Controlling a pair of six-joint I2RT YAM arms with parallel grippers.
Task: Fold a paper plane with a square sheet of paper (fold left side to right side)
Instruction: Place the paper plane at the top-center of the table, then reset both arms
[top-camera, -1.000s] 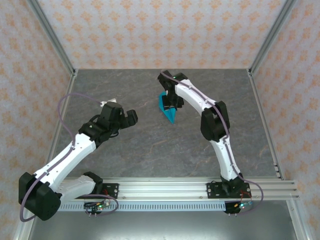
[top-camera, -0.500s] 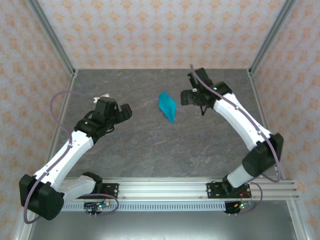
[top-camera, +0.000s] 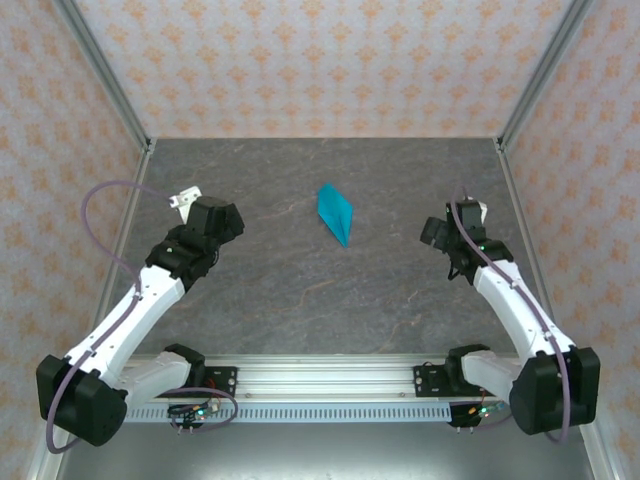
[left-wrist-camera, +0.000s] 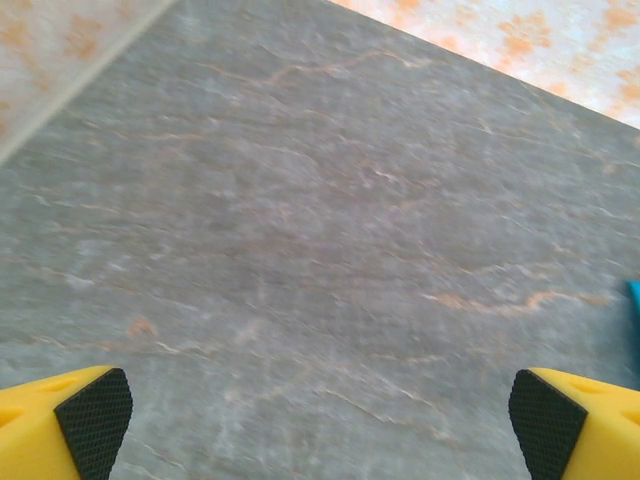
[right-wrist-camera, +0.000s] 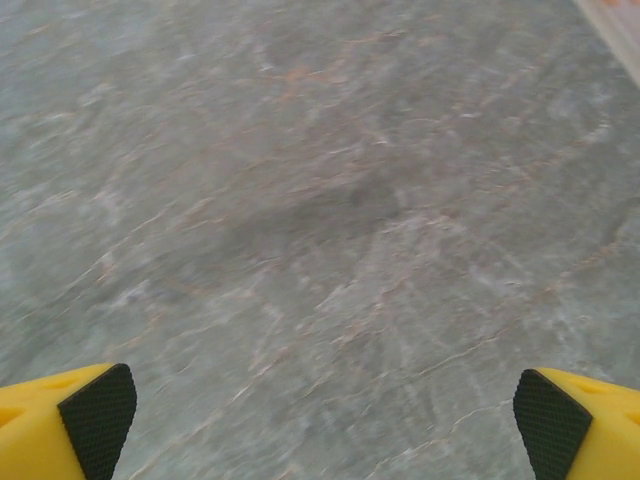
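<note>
Since the paper plane (top-camera: 335, 212) lies folded on the far tabletop (top-camera: 300, 290), with my left pincer (left-wrist-camera: 320, 420) and right pincer (right-wrist-camera: 323, 420) wide apart and empty, I think we're done.

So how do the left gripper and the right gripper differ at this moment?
The left gripper stands left of the plane, the right gripper right of it. The left gripper's view catches the plane's blue edge; the right gripper faces grey table. Both are open, holding nothing, apart from the plane.

Looking like a robot lab cell: boxing a grey counter (top-camera: 300, 290) in patterned wall panels (top-camera: 320, 60), anchoring left arm (top-camera: 140, 300) and right arm (top-camera: 515, 305) to an aluminium rail (top-camera: 340, 375) at bottom.
</note>
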